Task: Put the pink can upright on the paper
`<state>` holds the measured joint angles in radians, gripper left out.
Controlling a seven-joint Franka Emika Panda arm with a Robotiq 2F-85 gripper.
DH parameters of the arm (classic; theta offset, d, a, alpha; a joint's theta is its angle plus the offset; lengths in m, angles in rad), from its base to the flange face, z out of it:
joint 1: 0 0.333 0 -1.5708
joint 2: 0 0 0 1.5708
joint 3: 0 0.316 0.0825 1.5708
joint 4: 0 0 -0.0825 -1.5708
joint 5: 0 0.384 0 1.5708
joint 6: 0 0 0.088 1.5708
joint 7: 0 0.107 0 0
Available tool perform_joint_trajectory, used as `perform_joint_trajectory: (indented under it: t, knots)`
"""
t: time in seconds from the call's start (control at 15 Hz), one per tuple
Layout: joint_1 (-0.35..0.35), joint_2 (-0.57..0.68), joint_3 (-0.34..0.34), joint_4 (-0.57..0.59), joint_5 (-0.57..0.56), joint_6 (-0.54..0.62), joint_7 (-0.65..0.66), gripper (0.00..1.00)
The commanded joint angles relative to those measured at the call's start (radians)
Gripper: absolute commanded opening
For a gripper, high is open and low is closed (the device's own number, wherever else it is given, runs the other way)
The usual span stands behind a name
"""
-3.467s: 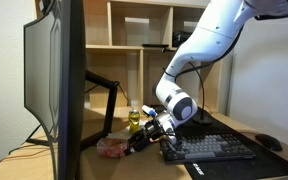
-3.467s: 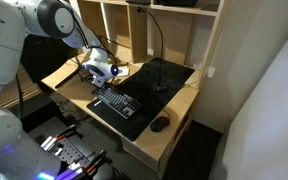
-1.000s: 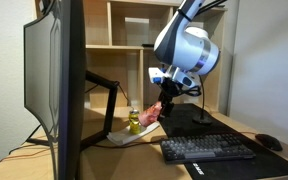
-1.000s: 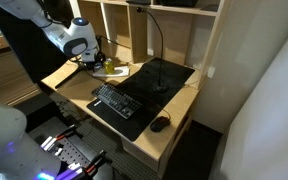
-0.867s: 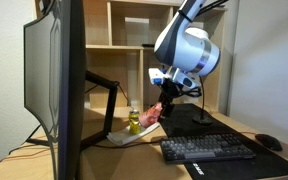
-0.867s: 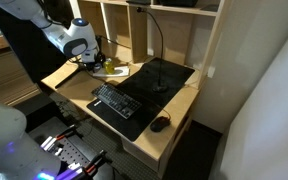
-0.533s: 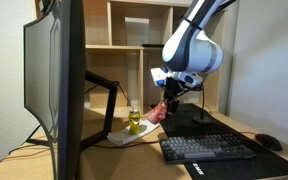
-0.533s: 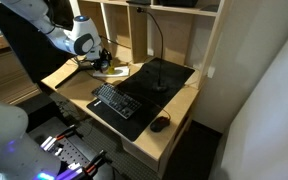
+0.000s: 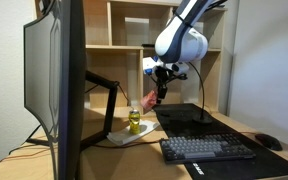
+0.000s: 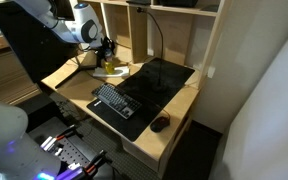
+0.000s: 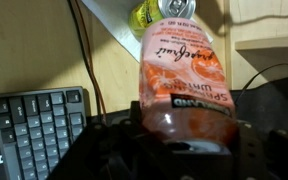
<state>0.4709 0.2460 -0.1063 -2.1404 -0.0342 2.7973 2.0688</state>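
Gripper (image 9: pixel 160 92): my fingers are closed on the pink can (image 11: pixel 179 80), one on each side of its body. In the wrist view they clamp the end nearer the camera.
Pink can, place: it is held in the air in an exterior view (image 9: pixel 149 101), above the desk and off the paper (image 9: pixel 124 139). It hangs just above the yellow-green can (image 9: pixel 134 121).
Pink can, attitude: it is slanted rather than upright, so I judge the task unfinished.
Pink can, handling: I judge it a thin-walled drink can, light and stiff along its length but easily dented across it. Its printed skin looks smooth and may slip in a weak pinch.
Hold point: I hold across the round body, below the near rim. That leaves the end I must set down free (a moderate squeeze should do).
Paper, handling: it is a thin sheet with curled edges, and I expect it to shift or buckle if the can drags across it.
Container, pink can: a silvery end shows at the near side in the wrist view. I cannot tell whether it is sealed, full or empty.
Container, yellow-green can: it stands on the paper, close to where the can must land. Its contents are not legible.
Surroundings: the keyboard (image 9: pixel 206 149) lies on the black desk mat (image 10: pixel 156 80), well apart from the paper.
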Motion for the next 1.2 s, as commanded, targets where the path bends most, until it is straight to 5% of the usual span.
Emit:
perform_joint_trajectory:
  t: [0.0, 0.07, 0.27, 0.4, 0.47, 0.6, 0.67, 1.13]
  knots:
    - [0.009, 0.059, -0.049, 0.103, -0.255, -0.133, 0.174, 0.45]
    - [0.068, 0.084, -0.115, 0.155, -0.328, -0.184, 0.234, 0.45]
    - [0.038, 0.191, -0.059, 0.351, -0.539, -0.384, 0.400, 0.45]
    - [0.023, 0.246, -0.021, 0.442, -0.571, -0.392, 0.471, 0.45]
    - [-0.013, 0.166, -0.001, 0.331, -0.566, -0.359, 0.434, 0.70]
    - [-0.002, 0.221, 0.007, 0.405, -0.572, -0.376, 0.464, 0.70]
    - [0.001, 0.235, 0.007, 0.421, -0.571, -0.378, 0.467, 0.45]
    - [-0.036, 0.424, 0.048, 0.669, -0.448, -0.612, 0.430, 0.45]
